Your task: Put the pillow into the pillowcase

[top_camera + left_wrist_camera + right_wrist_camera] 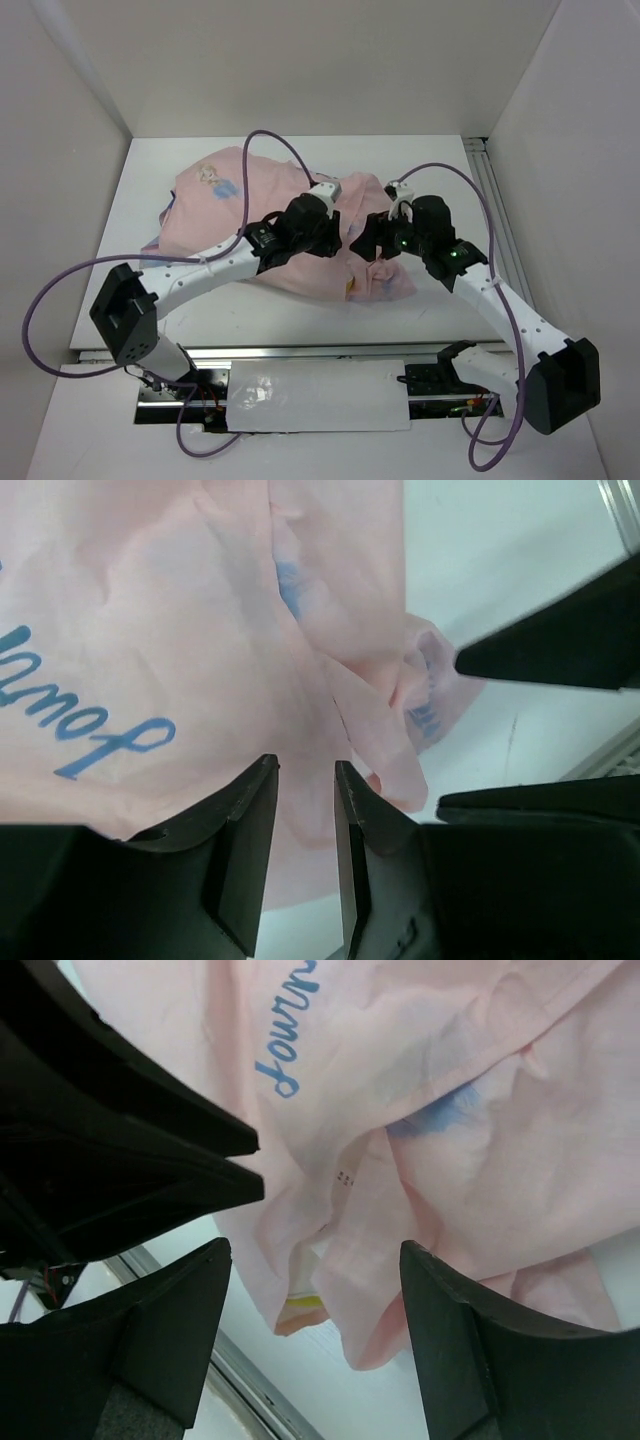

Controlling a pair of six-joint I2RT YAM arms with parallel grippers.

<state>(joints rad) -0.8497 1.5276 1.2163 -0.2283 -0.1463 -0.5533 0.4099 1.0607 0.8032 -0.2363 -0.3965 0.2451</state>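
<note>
The pillowcase (250, 195) is lying pink side up on the table (140, 190); the left gripper (306, 765) is hovering over its creased near end, jaws only narrowly apart; the right gripper (315, 1250) is gaping wide over the open hem, where the pillow (303, 1303) is showing a yellow edge.

Robotics lab cell, plain white walls (300, 60), white table (250, 318), mounting rail (300, 352)

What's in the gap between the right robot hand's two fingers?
Pink pillowcase cloth, bunched at its opening, with a yellow sliver of the pillow peeking out. The right wrist view shows it inside the open right gripper.
</note>
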